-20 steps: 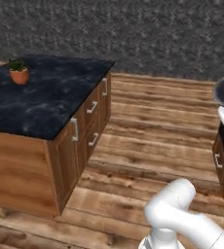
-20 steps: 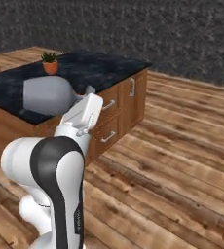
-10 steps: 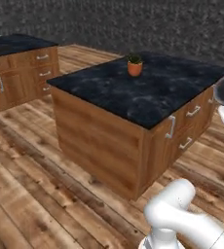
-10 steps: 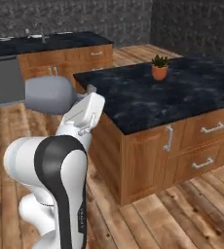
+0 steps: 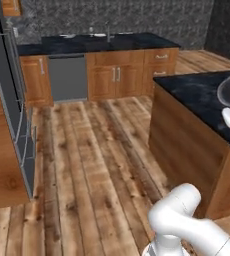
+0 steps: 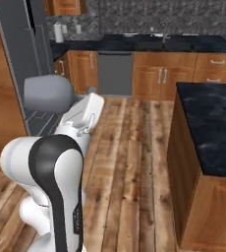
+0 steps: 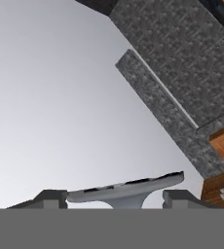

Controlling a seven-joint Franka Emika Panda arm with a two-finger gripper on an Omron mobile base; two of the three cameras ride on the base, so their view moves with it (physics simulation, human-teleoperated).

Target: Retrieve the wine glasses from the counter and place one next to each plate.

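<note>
Gripper (image 7: 115,195) clasps a wine glass (image 7: 128,188) by its round foot, pointing at grey stone wall (image 7: 182,63).

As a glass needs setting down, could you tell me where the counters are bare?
The island counter is bare over its whole visible top, up to the near edge. The back counter is crowded around the faucet, barer toward its right end.
</note>
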